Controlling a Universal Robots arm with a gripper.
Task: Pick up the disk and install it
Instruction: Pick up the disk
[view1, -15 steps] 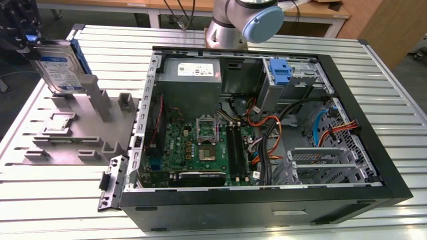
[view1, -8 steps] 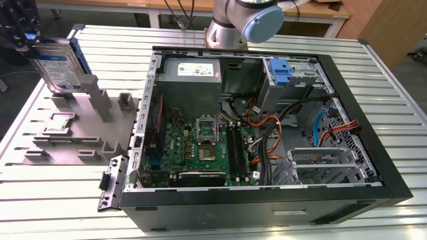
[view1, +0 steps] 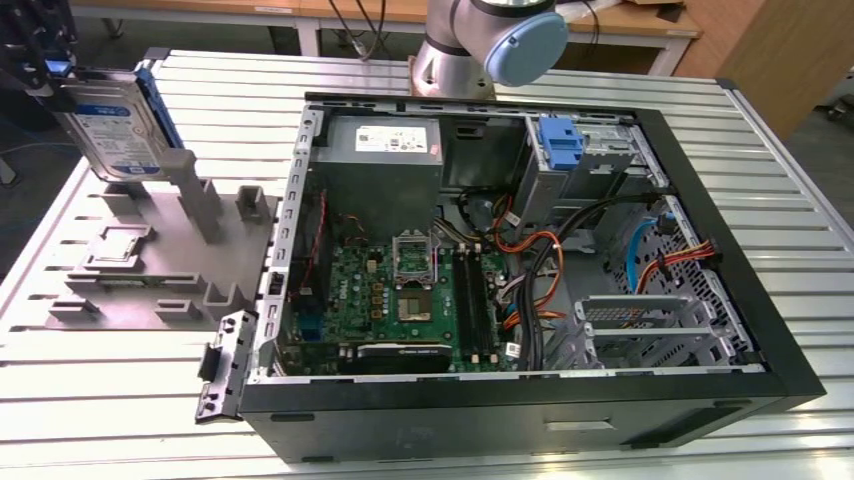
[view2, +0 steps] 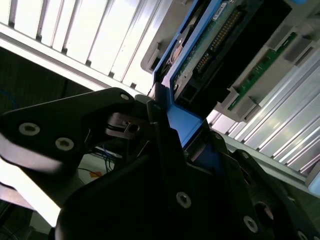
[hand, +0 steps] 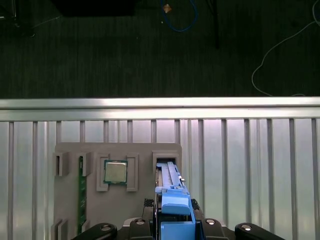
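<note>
Gripper (view1: 51, 72) clamped on disk (view1: 114, 125) at blue edge, disk upright nr fixture (view1: 147, 262)

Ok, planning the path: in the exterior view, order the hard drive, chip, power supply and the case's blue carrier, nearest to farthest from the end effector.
1. Hard drive, held in the end effector, exterior view's left.
2. Chip, on the grey holder below.
3. Power supply, inside the case.
4. Blue carrier, farther right in the case.
</note>
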